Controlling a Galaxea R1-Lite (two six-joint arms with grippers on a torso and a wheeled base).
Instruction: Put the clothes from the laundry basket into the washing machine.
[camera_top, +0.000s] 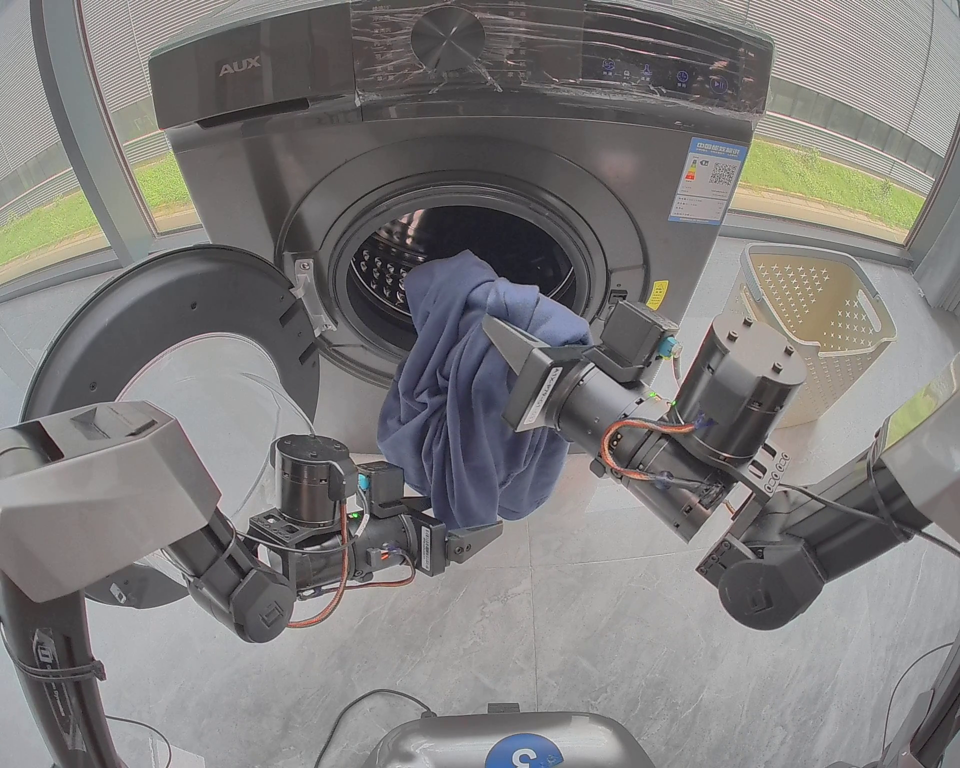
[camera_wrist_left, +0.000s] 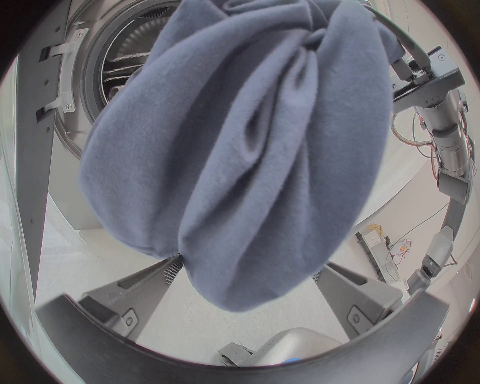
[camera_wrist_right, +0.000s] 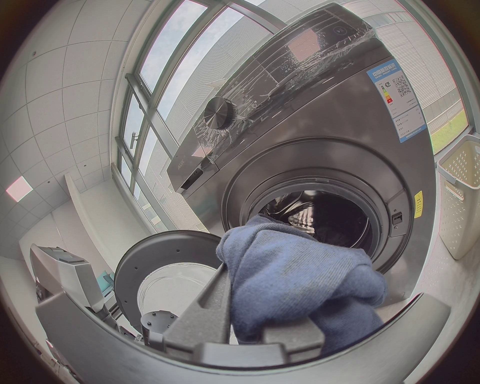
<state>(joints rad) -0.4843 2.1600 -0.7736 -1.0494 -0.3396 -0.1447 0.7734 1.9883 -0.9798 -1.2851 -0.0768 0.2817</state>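
- My right gripper (camera_top: 505, 335) is clamped on a blue garment (camera_top: 450, 400). It holds the cloth at the centre of the head view, right in front of the drum mouth (camera_top: 520, 250) of the washing machine (camera_top: 450, 150).
- The garment's top bunch sits at the rim of the opening. Most of the cloth hangs down outside over the machine's front, and I cannot say any of it is inside.
- My left gripper (camera_top: 475, 540) sits lower centre at the hanging hem, jaws spread and gripping nothing.
- The door (camera_top: 170, 330) stands wide open at left, and the laundry basket (camera_top: 815, 300) stands at right, beside the machine.
- I judge this to be the loading step, partly done. Next I need to push the bunch through the mouth and let go. The left gripper should then lift the tail in so nothing drapes over the sill.
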